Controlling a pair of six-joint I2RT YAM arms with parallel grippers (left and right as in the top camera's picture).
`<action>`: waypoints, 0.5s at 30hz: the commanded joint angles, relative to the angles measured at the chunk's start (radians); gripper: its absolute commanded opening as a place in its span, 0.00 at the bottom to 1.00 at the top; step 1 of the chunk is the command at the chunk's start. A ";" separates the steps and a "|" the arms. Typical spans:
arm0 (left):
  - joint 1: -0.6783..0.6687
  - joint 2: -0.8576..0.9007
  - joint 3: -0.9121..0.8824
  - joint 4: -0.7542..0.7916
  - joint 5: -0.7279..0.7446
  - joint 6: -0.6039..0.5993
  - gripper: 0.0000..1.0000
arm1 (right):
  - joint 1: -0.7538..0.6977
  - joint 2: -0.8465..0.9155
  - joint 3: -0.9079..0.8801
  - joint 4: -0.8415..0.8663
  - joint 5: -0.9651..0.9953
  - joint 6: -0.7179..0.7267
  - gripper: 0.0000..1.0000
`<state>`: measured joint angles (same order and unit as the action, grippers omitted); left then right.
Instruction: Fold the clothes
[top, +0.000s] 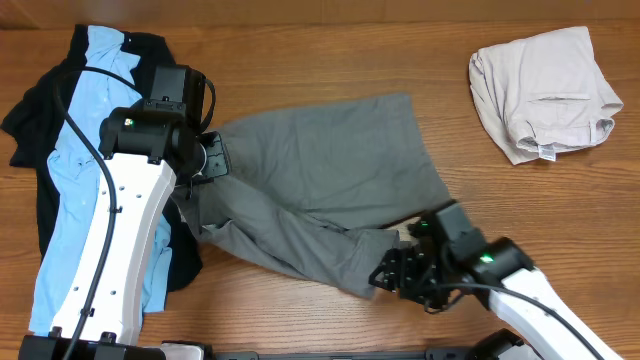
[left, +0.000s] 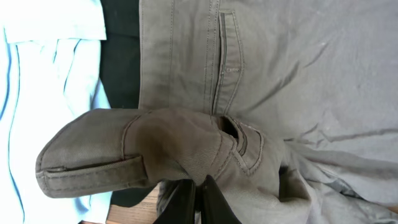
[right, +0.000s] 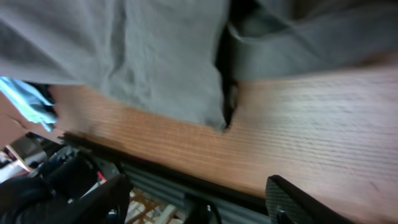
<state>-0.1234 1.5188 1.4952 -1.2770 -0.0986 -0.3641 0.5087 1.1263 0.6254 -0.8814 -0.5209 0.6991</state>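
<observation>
The medium-grey shorts (top: 320, 170) lie spread across the middle of the table, with one leg reaching toward the front. My left gripper (top: 207, 157) is at their left end. In the left wrist view its fingers (left: 196, 190) are shut on a bunched fold of the waistband (left: 155, 146), with a pocket above. My right gripper (top: 400, 272) is at the hem of the front leg. In the right wrist view it (right: 202, 202) is open and empty, and the grey hem (right: 168, 62) hangs just ahead of it.
A light-blue shirt (top: 75, 170) lies over a black garment (top: 30, 120) at the left, under my left arm. Folded beige shorts (top: 545, 92) lie at the back right. The table's front edge (right: 186, 180) is close below my right gripper.
</observation>
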 joint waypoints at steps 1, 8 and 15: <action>0.005 -0.012 0.004 0.008 -0.005 0.013 0.04 | 0.067 0.131 -0.010 0.084 0.017 0.084 0.72; 0.005 -0.012 0.004 0.014 -0.005 0.013 0.04 | 0.109 0.376 -0.008 0.217 -0.032 0.078 0.39; 0.005 -0.012 0.004 0.023 -0.005 0.012 0.04 | 0.109 0.373 0.024 0.222 -0.019 0.051 0.06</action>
<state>-0.1234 1.5188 1.4948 -1.2644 -0.0986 -0.3641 0.6125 1.5070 0.6220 -0.6613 -0.5419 0.7666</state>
